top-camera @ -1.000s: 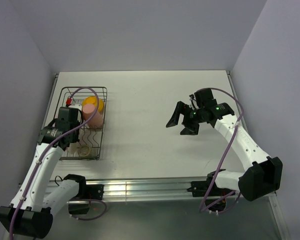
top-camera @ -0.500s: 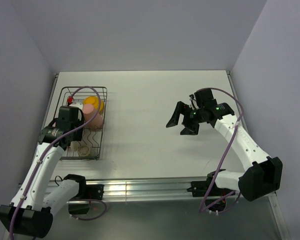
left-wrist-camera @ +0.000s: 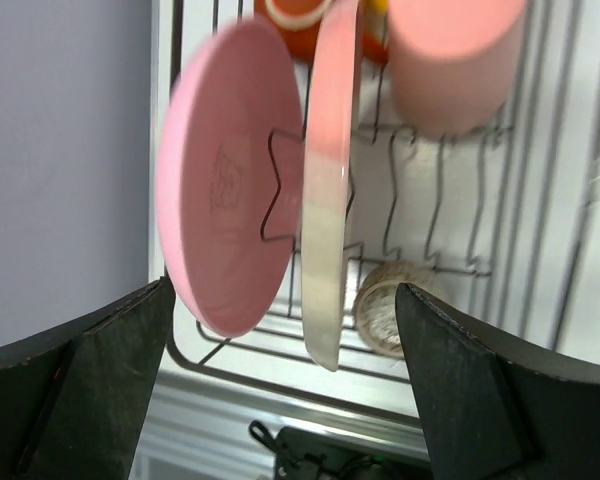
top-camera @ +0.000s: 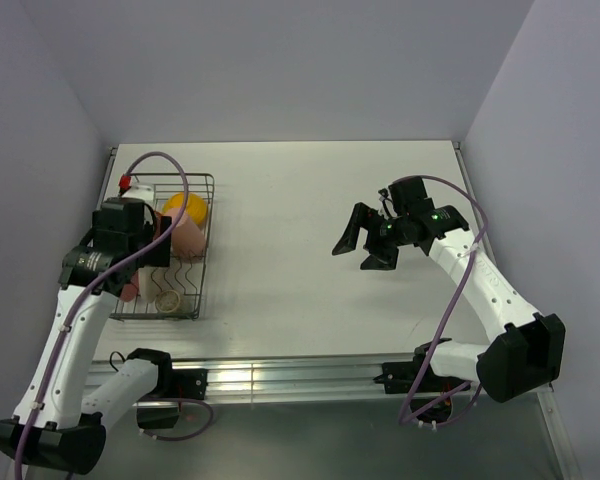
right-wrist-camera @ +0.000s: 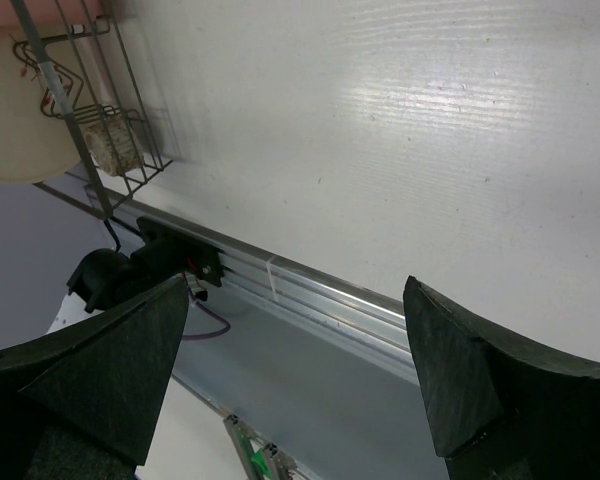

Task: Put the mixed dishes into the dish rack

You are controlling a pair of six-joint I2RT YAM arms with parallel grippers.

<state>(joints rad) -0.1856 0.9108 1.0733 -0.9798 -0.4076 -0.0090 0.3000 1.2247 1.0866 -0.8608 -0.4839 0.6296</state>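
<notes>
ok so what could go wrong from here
1. The open left tool is close to the pink plate and the pink-and-cream plate, both standing on edge. A crooked retreat could clip and topple them.
2. The pink plate sits at the dish rack's outer side and seems to lean, so a knock might tip it over the rim.

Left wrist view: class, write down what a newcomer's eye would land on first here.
Two plates stand on edge in the rack, the pink plate left of the pink-and-cream plate. A pink tumbler sits beyond them, upper right. The left gripper hangs open near them, empty.
</notes>
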